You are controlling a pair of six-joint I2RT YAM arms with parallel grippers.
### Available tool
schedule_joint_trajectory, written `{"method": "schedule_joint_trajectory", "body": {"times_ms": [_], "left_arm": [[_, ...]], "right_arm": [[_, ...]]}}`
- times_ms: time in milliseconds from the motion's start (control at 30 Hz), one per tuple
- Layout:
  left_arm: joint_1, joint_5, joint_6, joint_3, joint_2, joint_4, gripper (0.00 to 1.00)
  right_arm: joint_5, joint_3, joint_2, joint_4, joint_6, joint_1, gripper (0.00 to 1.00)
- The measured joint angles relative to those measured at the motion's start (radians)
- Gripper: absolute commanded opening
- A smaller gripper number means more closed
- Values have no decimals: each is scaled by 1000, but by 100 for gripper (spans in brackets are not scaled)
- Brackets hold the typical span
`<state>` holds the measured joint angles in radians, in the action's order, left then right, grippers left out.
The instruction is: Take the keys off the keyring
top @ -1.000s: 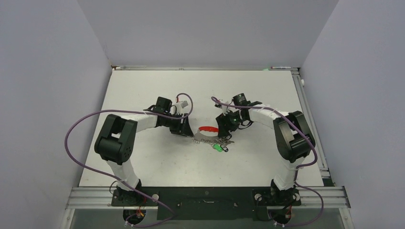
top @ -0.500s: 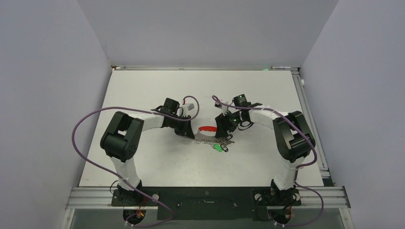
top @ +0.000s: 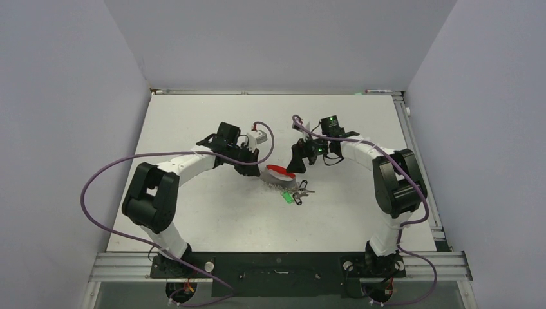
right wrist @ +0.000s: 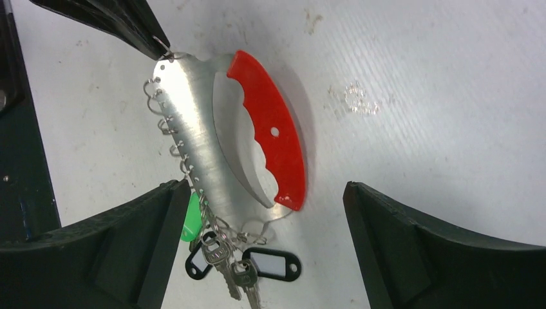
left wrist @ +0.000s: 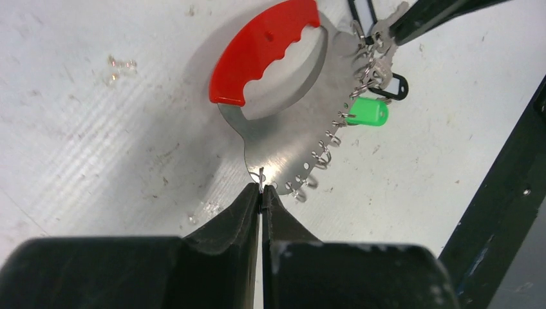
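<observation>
Keyring, near the centre of the table, is pinched at its tip by the left gripper, the right gripper is spread wide over it, and the keys are bunched at its 5 o'clock in the top view.

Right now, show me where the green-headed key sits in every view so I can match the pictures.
Top external: the green-headed key is mid-table, just below the keyring's red band.
Left wrist: upper right, at the metal plate's ringed edge.
Right wrist: lower left, only partly showing.
Shared landmark: the red band, also at and.
</observation>
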<state>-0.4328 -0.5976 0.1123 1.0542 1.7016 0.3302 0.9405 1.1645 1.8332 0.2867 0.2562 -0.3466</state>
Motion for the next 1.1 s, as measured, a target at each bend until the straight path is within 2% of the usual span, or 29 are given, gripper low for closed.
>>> {"method": "schedule_joint_trajectory", "body": {"times_ms": [300, 567, 800, 1000, 1100], "left_arm": [[0, -43, 291, -16, -91, 8, 0], [0, -101, 517, -44, -133, 4, 0], [0, -133, 652, -47, -133, 5, 0], [5, -123, 693, -52, -133, 19, 0], [14, -122, 689, -57, -133, 18, 0]], "right_arm": [[142, 3, 45, -140, -16, 0, 100], [181, -5, 146, -230, -53, -14, 98], [201, 6, 213, -295, -76, -53, 86], [202, 11, 227, -320, -84, -78, 75], [201, 11, 227, -320, -82, -89, 64]]}}
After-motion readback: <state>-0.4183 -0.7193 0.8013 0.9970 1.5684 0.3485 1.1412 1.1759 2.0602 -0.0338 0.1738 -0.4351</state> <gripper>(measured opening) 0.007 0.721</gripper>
